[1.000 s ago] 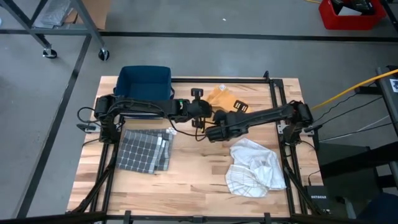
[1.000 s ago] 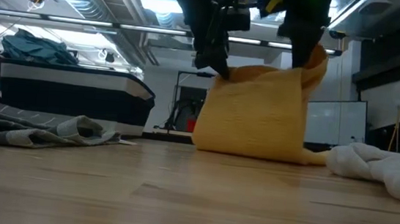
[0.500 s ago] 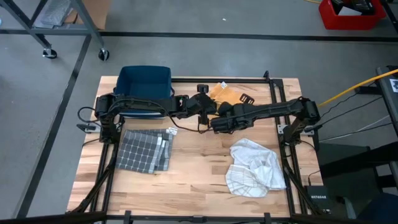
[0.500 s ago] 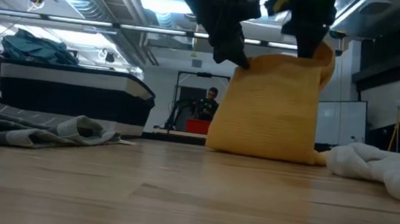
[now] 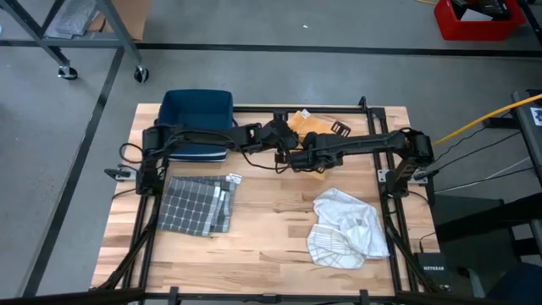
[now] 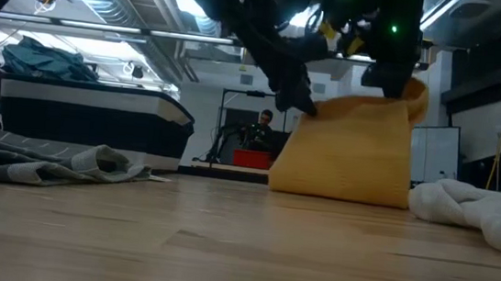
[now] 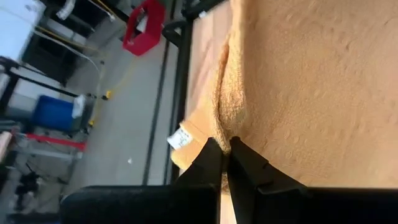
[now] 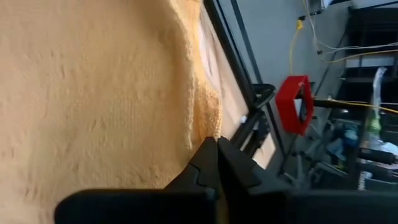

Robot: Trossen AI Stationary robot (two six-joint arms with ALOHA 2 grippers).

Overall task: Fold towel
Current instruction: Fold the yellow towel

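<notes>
Beneath the left end effector [image 6: 307,106] and right end effector [image 6: 394,82], each clamped on a top corner: orange towel [image 6: 346,154], soft, light, limp; best gripped at corners.

A robotics lab or workshop, going by the surroundings. Bare grey concrete floor [image 5: 279,76] all round a wooden table [image 5: 262,241] edged with a black metal frame [image 5: 373,127]. Exposed ducts and pipes [image 6: 135,0] under strip lights overhead. A wheeled metal rack [image 5: 76,42] parked at one corner, a red bin [image 5: 474,19] at another, a yellow cable [image 5: 483,119] trailing across the floor. Whiteboard [image 6: 429,153] on the far wall, a person [image 6: 259,130] seated in the background.
</notes>
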